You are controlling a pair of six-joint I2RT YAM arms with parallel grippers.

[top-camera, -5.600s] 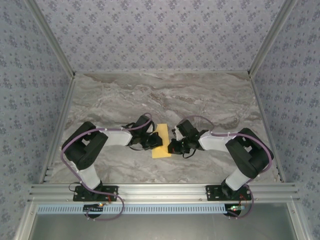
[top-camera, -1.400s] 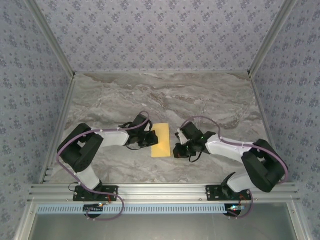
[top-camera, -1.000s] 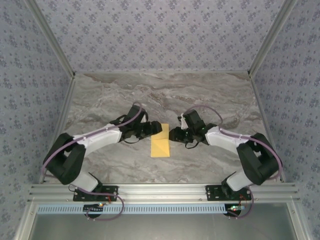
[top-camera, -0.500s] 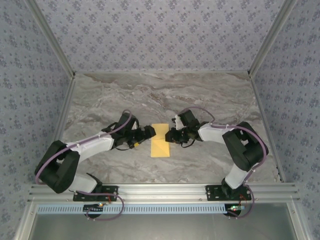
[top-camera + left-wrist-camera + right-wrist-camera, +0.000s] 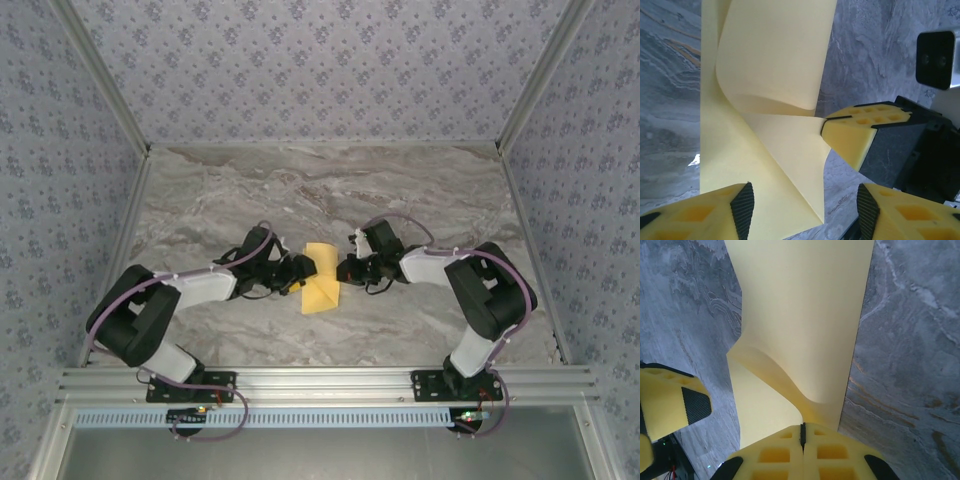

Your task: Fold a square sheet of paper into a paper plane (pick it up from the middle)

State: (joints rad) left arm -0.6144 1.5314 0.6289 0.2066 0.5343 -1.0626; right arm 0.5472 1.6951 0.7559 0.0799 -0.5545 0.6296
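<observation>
The square sheet of paper (image 5: 320, 280) lies mid-table, folded into a narrow mustard-yellow strip. My right gripper (image 5: 346, 268) meets it from the right. In the right wrist view that gripper (image 5: 802, 428) is shut on the upper layer's edge, and the layer (image 5: 805, 315) curls up off the lower one. My left gripper (image 5: 302, 268) reaches in from the left. In the left wrist view it (image 5: 805, 210) stands open, its pads apart over the paper's (image 5: 770, 75) near corner. The right gripper's yellow fingers (image 5: 855, 135) show beyond, pinching the raised flap.
A grey marble tabletop (image 5: 400, 190) stretches behind and to both sides of the paper. Patterned walls and aluminium posts close it in. A metal rail (image 5: 320, 380) with both arm bases runs along the near edge.
Both grippers have come in against the paper from either side. The right one has shut on the top layer's edge and lifted it. The left jaws have narrowed after opening wide.
</observation>
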